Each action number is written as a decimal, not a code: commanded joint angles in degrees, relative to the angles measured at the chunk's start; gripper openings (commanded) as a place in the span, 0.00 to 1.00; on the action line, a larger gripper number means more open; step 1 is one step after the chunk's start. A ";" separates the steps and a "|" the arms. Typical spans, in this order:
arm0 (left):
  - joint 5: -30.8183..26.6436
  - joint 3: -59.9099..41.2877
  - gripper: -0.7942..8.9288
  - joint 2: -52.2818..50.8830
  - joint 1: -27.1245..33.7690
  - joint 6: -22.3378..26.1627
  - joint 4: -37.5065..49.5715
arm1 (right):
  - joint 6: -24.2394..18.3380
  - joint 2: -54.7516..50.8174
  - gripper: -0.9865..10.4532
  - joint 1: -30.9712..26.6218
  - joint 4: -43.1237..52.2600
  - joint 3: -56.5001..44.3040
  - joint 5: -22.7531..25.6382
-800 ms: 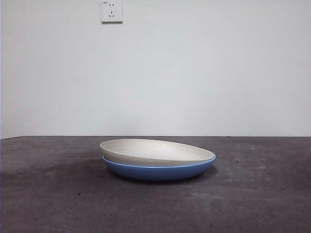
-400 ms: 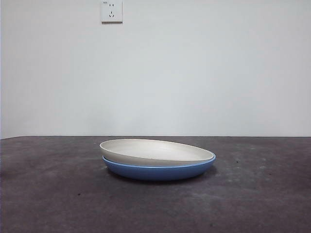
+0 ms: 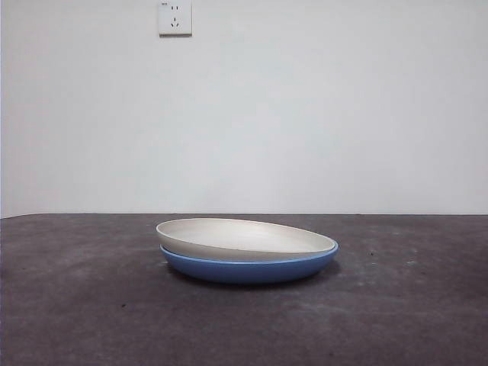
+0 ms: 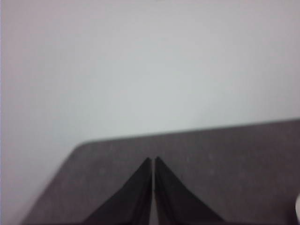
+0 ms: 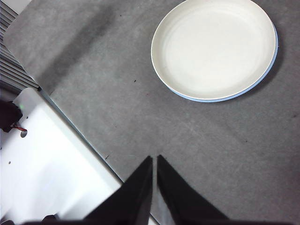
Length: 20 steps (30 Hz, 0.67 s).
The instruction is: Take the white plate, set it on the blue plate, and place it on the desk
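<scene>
Left gripper [image 4: 153, 160]: jaws pressed together, holding nothing, held up well short of the desk's far edge.
Right gripper [image 5: 153, 159]: jaws closed tip to tip, empty, well apart from the plates.
White plate [image 3: 242, 237]: nested in the blue plate, slightly tilted, one side riding higher.
Blue plate [image 3: 248, 269]: flat on the desk, only a thin rim showing from above.
Desk [image 3: 412, 313]: dark grey, mottled.
Wall socket [image 3: 175, 17]: white, high on the wall.

Two plates sit stacked on one desk [image 3: 91, 305]: one white plate [image 3: 244, 238] atop one blue plate [image 3: 248, 270]. One wall socket [image 3: 175, 17] is above; two grippers, left gripper [image 4: 153, 161] and right gripper [image 5: 154, 160], are apart from the stack.
</scene>
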 commanded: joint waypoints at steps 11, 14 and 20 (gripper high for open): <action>-0.33 -14.14 0.09 -10.38 0.15 -3.06 0.46 | -0.61 0.44 0.09 0.37 0.57 1.18 0.00; -0.35 -15.30 0.09 -12.04 0.15 -3.04 -1.90 | -0.61 0.44 0.09 0.37 0.57 1.18 -0.02; -0.37 -16.83 0.09 -13.46 0.15 -2.71 -6.49 | -0.61 0.44 0.09 0.37 0.57 1.18 0.00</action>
